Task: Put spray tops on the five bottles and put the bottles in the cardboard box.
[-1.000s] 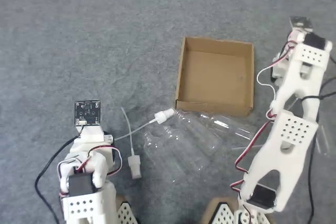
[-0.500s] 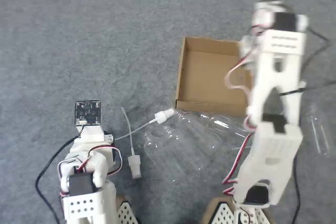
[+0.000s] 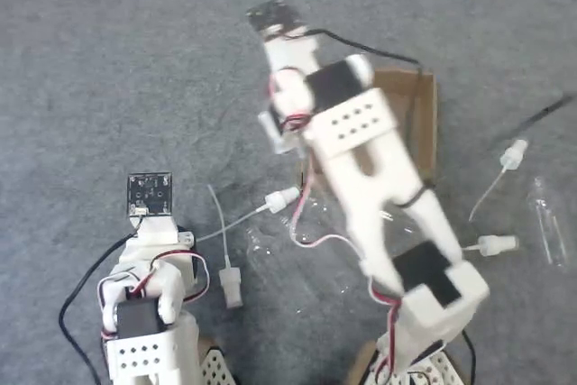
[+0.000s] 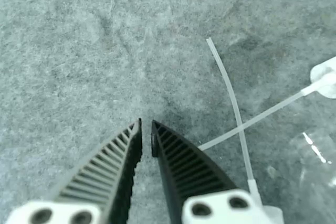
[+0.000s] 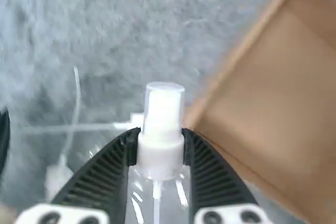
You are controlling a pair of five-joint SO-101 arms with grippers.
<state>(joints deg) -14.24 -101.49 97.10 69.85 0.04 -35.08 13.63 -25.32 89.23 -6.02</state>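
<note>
While the right pincer (image 5: pixel 160 136) clamps a loose spray top (image 5: pixel 163 111) just beside the cardboard box (image 5: pixel 273 103), bare where visible, the left pincer (image 4: pixel 146 129) hangs almost closed, empty, so most of the job looks undone.

Spray tops (image 3: pixel 232 288), box (image 3: pixel 422 132) on grey table (image 3: pixel 108 60)

- The left arm (image 3: pixel 149 313) is folded low, close to its own base.
- The left gripper (image 4: pixel 146 128) points downward, its jaws almost together, with a thin slit between them.
- The right arm (image 3: pixel 370 160) is stretched far forward, slanting toward the left arm's side.
- The right gripper (image 5: pixel 160 136) clamps a spray top (image 5: pixel 164 108), one finger on each side.
</note>
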